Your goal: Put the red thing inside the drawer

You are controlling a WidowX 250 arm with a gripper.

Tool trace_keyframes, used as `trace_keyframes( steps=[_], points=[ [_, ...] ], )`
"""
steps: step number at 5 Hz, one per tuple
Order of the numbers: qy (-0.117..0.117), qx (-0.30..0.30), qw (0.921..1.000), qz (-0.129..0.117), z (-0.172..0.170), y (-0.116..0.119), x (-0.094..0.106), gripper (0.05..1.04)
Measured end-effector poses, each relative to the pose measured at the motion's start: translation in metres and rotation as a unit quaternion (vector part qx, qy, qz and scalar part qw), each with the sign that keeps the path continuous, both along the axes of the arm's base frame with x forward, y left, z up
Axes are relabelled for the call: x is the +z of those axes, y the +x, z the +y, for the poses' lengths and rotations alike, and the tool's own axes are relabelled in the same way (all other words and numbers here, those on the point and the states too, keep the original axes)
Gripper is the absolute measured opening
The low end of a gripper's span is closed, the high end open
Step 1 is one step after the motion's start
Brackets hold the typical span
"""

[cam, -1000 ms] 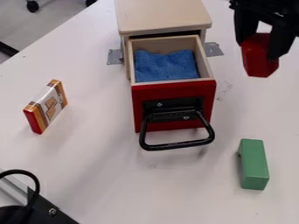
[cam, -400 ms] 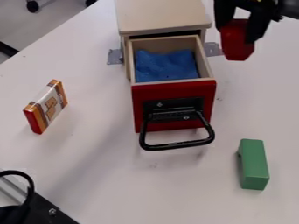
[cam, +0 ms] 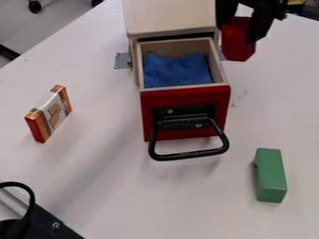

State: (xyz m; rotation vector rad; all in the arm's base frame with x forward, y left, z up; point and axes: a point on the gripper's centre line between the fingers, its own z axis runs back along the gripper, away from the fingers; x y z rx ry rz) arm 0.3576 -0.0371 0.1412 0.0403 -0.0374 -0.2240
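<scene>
White tabletop (cam: pixel 106 177), camera view: black gripper (cam: pixel 240 33), cut off by the top edge, its fingers (cam: pixel 261 25) parted by the one red block (cam: pixel 235 50) they pinch, outside and beside one open drawer (cam: pixel 187 97); one blue cloth (cam: pixel 177 71), hiding part of the drawer's floor; one green block (cam: pixel 270 172); one orange-and-white packet (cam: pixel 50 113).

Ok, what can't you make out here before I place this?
Camera view:
- Drawer floor: under the blue cloth.
- Drawer's back end: under the cabinet top.
- Red block's right side: partly behind the gripper.
- Black equipment, lower left: cut off by picture edges.
</scene>
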Motion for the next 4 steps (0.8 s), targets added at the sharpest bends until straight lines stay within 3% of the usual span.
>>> trace_keyframes(
  steps=[1,4],
  points=[
    [0.009,0.013,0.9999,0.005,0.016,0.002,0.005,0.74],
    [0.027,0.048,0.9978,0.037,0.056,-0.004,-0.004,0.74]
  ],
)
